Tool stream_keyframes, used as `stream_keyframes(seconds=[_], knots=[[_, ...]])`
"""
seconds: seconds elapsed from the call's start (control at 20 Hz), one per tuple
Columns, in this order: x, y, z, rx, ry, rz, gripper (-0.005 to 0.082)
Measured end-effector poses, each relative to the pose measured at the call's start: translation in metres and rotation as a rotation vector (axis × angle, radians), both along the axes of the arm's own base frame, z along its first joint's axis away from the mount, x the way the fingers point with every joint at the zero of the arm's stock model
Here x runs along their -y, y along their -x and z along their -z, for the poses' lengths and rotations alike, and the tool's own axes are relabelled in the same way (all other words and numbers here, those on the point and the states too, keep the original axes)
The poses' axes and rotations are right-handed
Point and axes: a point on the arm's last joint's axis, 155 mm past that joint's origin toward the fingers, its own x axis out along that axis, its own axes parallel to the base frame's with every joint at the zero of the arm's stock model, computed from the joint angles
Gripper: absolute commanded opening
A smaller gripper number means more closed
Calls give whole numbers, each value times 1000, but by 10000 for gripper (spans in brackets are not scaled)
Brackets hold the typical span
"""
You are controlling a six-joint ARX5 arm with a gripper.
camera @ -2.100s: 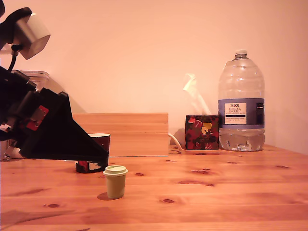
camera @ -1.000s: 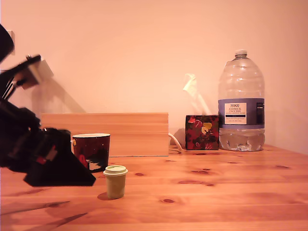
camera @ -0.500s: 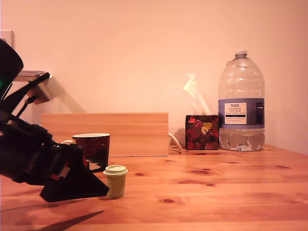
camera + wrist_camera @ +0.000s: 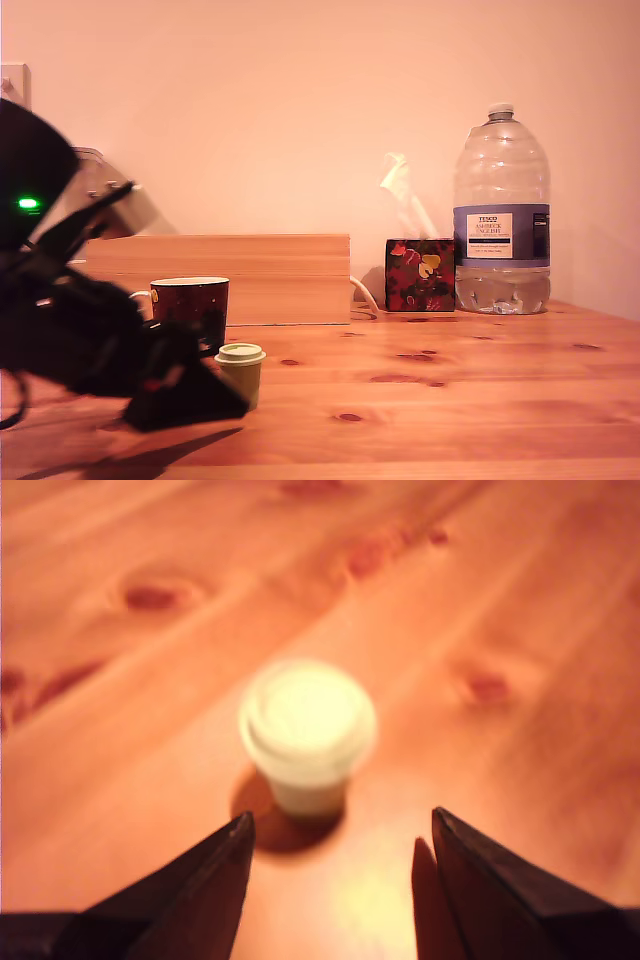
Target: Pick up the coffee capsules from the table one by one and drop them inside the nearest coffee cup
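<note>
The pincer (image 4: 335, 825) is spread apart just short of the capsule (image 4: 308, 730), which stands upright on the desk (image 4: 450, 400) near the cup (image 4: 190, 310). Closing off-centre could topple it.

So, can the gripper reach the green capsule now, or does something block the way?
Probably yes. The gripper is open, and the capsule stands upright on the table just ahead of the gap, with only bare wood between. The mug stands behind it.
</note>
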Motion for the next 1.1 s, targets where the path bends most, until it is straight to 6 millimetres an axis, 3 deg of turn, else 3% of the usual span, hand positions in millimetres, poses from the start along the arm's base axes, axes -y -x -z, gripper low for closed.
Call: stream_keyframes(seconds=[0.65,0.7,0.9,1.1], knots=[[9,-23,3,-29,23,-58,494],[10,-25,2,-32,31,-63,481],[9,-24,4,-40,26,-64,286],[9,-23,5,-45,24,-62,215]])
